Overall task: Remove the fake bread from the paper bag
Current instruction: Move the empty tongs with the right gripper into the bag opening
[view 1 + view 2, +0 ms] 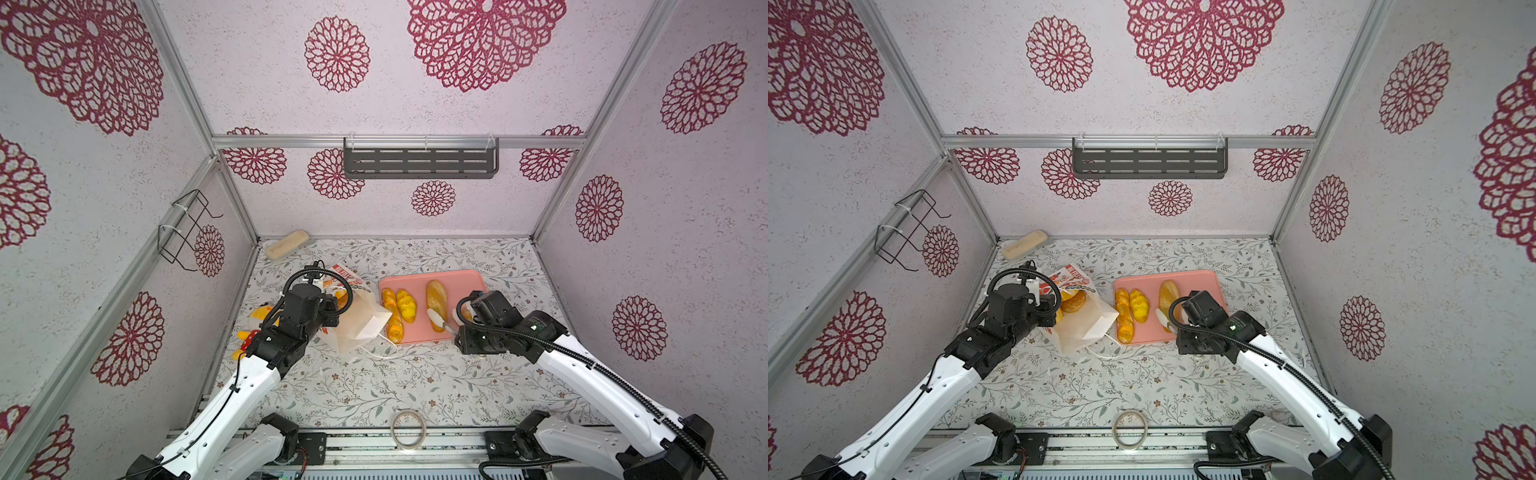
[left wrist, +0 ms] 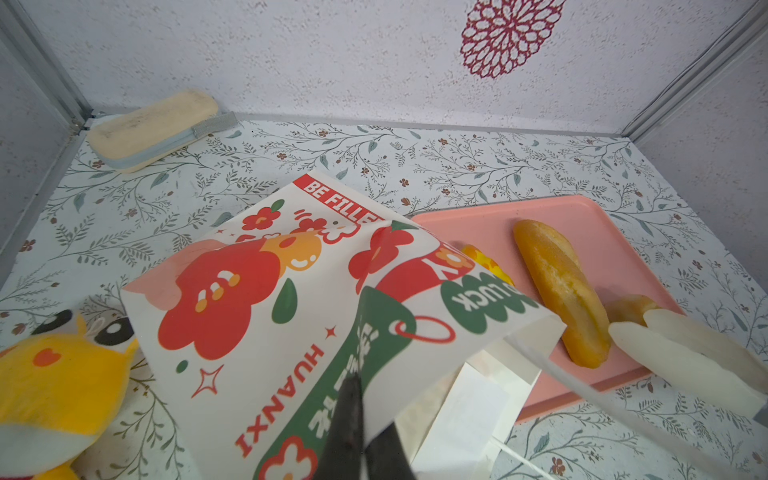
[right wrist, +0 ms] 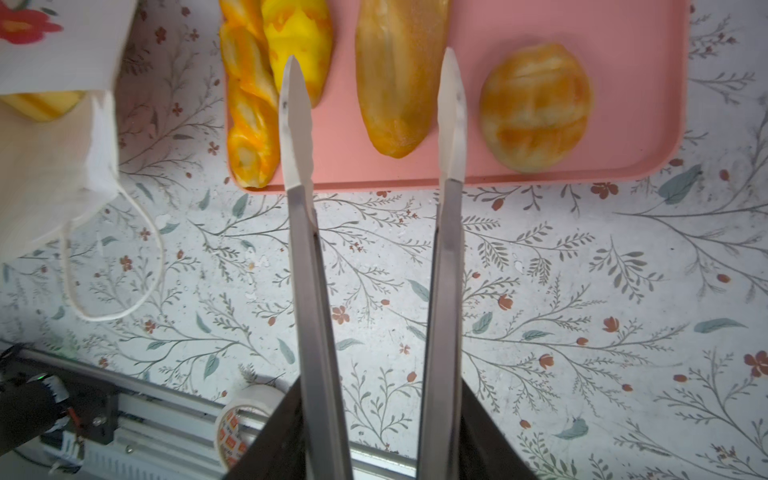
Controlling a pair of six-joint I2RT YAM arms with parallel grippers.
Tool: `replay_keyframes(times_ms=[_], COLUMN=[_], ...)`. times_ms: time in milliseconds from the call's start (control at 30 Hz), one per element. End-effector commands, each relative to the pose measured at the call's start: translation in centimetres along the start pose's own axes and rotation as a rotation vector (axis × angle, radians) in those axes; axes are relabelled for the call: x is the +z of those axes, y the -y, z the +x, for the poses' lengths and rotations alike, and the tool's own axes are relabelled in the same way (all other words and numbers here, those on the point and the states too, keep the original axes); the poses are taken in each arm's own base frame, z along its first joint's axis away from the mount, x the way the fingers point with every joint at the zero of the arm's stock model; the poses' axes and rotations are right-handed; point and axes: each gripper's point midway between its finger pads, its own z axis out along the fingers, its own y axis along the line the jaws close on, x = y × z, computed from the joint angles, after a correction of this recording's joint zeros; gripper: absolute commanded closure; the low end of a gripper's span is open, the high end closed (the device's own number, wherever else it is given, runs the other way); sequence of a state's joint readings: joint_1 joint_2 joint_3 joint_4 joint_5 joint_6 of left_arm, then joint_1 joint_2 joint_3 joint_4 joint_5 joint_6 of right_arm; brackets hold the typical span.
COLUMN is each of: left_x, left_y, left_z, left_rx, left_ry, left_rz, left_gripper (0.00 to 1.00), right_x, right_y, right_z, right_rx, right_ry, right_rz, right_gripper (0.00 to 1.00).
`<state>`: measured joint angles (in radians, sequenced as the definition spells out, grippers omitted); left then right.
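The white paper bag (image 1: pixel 361 322) (image 2: pixel 266 311) with red flower print lies tipped on the table beside the pink tray (image 1: pixel 465 282). My left gripper (image 2: pixel 361 399) is shut on the bag's rim and holds its mouth open. Golden fake bread (image 1: pixel 1073 301) shows inside the bag. On the tray lie a braided roll (image 3: pixel 249 124), a yellow bun (image 3: pixel 303 37), a long loaf (image 3: pixel 395 83) and a round bun (image 3: pixel 536 108). My right gripper (image 3: pixel 380 432) holds metal tongs (image 3: pixel 307 270). Their white tips (image 3: pixel 293 112) stand apart on either side of the loaf's near end, with nothing pinched.
A yellow plush toy (image 2: pixel 54 374) lies left of the bag, under my left arm. A beige flat block (image 1: pixel 286 245) sits in the far left corner. A tape roll (image 1: pixel 408 428) rests at the front edge. The bag's cord handle (image 3: pixel 112 291) trails on the table.
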<state>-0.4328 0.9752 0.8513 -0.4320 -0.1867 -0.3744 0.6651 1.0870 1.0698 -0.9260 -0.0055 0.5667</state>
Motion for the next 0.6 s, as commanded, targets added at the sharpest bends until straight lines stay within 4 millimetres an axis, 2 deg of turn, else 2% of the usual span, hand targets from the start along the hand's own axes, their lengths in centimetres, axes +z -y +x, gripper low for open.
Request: replay_keyframes(times_ms=[0, 133, 233, 367, 567], left_x=[0.0, 0.0, 0.1, 0.2, 0.0], left_y=[0.3, 0.3, 0.5, 0.7, 0.9], left_z=[0.2, 0.1, 0.2, 0.1, 0.0], left_rx=[0.005, 0.005, 0.001, -0.004, -0.007], left_ry=[-0.011, -0.006, 0.001, 0.005, 0.015], left_rz=[0.018, 0.017, 0.029, 0.041, 0.056], left_gripper=[1.00, 1.00, 1.00, 1.00, 1.00], right_x=[-3.7, -5.9, -6.5, -6.3, -4.6], right_y=[-3.2, -7.0, -10.9, -15.5, -18.8], right_z=[-1.2, -1.3, -0.3, 1.5, 2.1], right_rx=[-0.044, -0.086, -0.150, -0.196, -0.190], right_ry=[0.055, 0.075, 0.058, 0.030, 0.023], right_rz=[-0.143, -0.268, -0.367, -0.477, -0.565], right_gripper=[0.53, 0.56, 0.56, 0.56, 0.57])
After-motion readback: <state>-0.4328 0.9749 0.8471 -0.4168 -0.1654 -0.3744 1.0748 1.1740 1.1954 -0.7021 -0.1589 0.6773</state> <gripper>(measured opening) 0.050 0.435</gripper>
